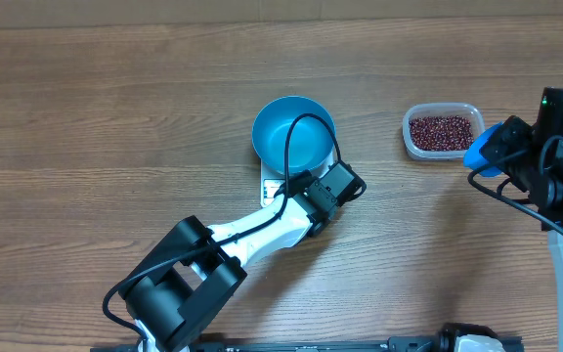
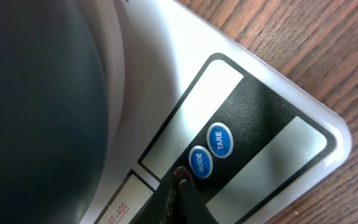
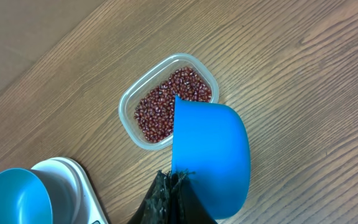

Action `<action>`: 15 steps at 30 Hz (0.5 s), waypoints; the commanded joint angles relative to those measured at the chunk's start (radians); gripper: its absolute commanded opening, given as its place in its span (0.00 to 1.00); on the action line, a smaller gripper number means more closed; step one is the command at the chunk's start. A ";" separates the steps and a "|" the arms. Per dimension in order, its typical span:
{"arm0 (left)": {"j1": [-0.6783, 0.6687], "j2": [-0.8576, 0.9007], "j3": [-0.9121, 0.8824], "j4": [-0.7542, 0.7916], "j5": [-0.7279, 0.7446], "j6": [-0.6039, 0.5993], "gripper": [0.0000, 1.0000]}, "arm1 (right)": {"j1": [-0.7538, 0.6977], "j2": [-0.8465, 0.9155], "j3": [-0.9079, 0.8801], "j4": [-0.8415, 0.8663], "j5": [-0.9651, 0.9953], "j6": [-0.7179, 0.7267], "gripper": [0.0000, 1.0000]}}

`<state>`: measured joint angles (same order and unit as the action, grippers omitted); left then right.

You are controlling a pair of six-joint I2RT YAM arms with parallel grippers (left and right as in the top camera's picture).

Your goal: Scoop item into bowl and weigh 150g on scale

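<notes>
Quick rundown of where things stand. The teal bowl [image 1: 293, 132] sits on top of the scale [image 2: 253, 124], roughly mid-surface [image 1: 115, 117], and it covers most of the platform, so only the front strip sticks out. The left pincer [image 2: 180, 180] has its fingers pressed together with nothing between them. The tip is down on the scale's front panel, right at the lower edge of the MODE button [image 2: 201, 162], and the TARE button [image 2: 220, 139] is just beside that. I can't tell whether it's actually pressing the button or only touching next to it.

Over on the right, the beans [image 3: 166, 106] are heaped in a clear plastic tub [image 3: 127, 102], well apart from the bowl and scale. The right pincer [image 3: 174, 180] is pinching a blue scoop [image 3: 211, 155] at its near end. The scoop hangs just beside the tub, and in the wrist view its edge overlaps the tub's near rim. Whether there's anything inside the scoop, I can't tell from these angles.
</notes>
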<state>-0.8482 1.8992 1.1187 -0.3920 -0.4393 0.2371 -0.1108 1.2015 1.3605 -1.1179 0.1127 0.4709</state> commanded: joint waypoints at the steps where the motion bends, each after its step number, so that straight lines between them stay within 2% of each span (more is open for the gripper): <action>1: 0.003 0.010 -0.005 0.003 0.022 0.029 0.04 | -0.003 -0.012 0.026 0.003 0.018 -0.005 0.04; 15: 0.005 0.010 -0.005 0.008 0.041 0.032 0.04 | -0.003 -0.012 0.026 0.003 0.017 -0.005 0.04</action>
<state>-0.8482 1.8992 1.1187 -0.3889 -0.4183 0.2474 -0.1108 1.2015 1.3605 -1.1183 0.1127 0.4706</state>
